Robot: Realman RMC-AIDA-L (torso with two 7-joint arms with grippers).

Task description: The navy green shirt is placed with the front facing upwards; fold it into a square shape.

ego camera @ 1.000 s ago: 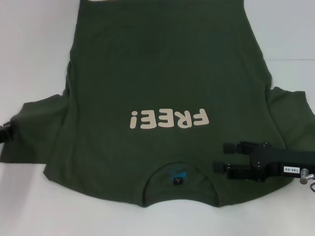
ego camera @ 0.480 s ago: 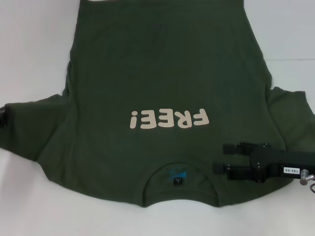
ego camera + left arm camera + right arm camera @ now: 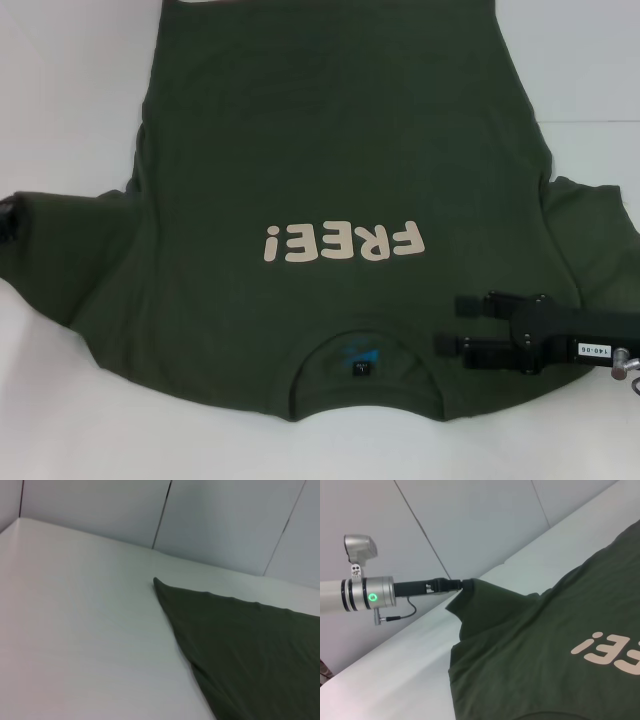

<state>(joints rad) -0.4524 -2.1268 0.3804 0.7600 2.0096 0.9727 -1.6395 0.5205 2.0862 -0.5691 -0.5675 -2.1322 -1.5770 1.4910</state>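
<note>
The navy green shirt lies front up on the white table, its cream "FREE!" lettering upside down to me and the collar with the blue label nearest me. At the far left edge my left gripper is shut on the tip of the left sleeve. In the right wrist view the left gripper holds that sleeve raised off the table and pulled taut. My right gripper hovers open over the shirt's right shoulder beside the collar. The left wrist view shows only a green corner of the shirt.
The white table runs beyond the shirt on both sides and in front of the collar. Grey wall panels rise behind the table's far edge. The right sleeve lies flat near the right edge.
The left gripper has drawn the left sleeve outward and away from me, lifting and stretching it. The right gripper has stayed in place.
</note>
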